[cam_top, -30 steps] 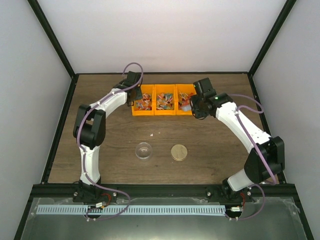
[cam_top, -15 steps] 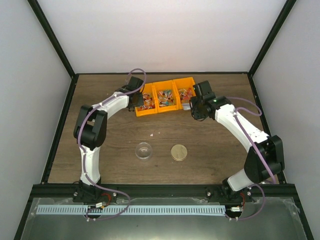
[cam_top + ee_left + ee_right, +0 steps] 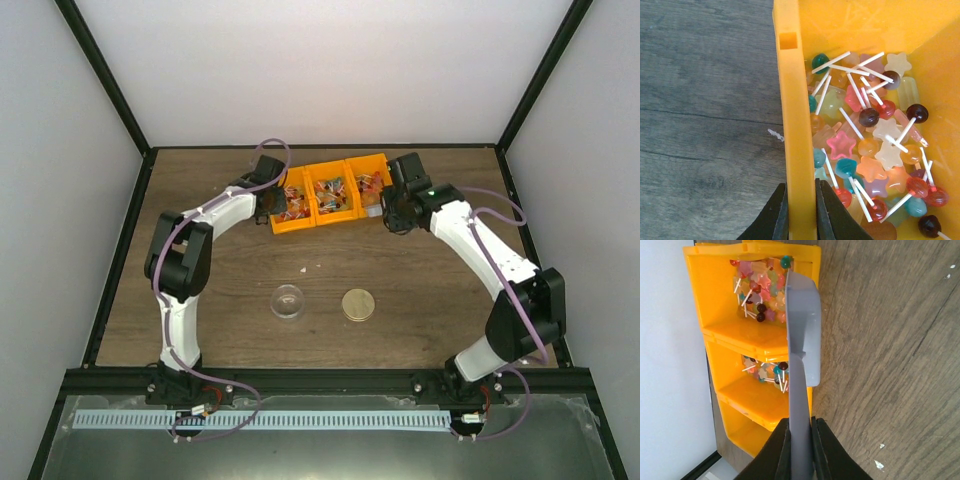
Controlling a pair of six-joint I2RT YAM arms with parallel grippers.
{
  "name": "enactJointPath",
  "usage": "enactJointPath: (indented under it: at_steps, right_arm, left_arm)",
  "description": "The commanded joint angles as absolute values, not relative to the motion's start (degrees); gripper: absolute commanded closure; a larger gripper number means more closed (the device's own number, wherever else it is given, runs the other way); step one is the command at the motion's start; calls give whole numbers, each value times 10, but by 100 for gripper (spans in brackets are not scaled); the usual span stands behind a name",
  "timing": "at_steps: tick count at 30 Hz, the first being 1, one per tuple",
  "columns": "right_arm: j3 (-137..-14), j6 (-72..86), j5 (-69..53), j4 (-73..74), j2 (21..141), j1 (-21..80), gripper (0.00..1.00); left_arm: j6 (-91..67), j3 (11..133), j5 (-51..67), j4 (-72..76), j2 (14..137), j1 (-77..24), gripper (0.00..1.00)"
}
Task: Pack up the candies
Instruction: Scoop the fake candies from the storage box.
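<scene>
Evidently this is the scooping step. The small colourful candies (image 3: 870,145), many on white sticks, lie in the row of three orange plastic bins (image 3: 790,100) by the counter's far edge. The left gripper (image 3: 802,195) is clamped on an end bin's side wall, steadying the row. The right gripper (image 3: 800,430) is closed tight on the handle of a grey plastic scoop (image 3: 802,315), whose bowl lies over the row's rim. Whether it is loaded I cannot tell. Next, I judge, it must dip in, then carry to the clear round container (image 3: 288,300) beside the round gold lid (image 3: 359,304), nearer the front edge.
</scene>
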State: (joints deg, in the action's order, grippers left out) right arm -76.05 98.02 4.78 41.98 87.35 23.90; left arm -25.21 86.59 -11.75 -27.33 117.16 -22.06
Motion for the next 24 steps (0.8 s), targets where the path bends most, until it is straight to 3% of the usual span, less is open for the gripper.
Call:
enactJointPath:
  at_steps: [1, 17, 24]
  right_arm:
    - [-819, 979, 59, 468, 901, 232, 99]
    - [-854, 992, 27, 568, 941, 231, 99]
    - [-858, 996, 9, 567, 1014, 219, 99]
  left_arm:
    - [-230, 835, -93, -308, 1145, -224, 96]
    - [-252, 795, -83, -340, 1099, -246, 96]
    - [-261, 800, -77, -349, 1105, -256, 96]
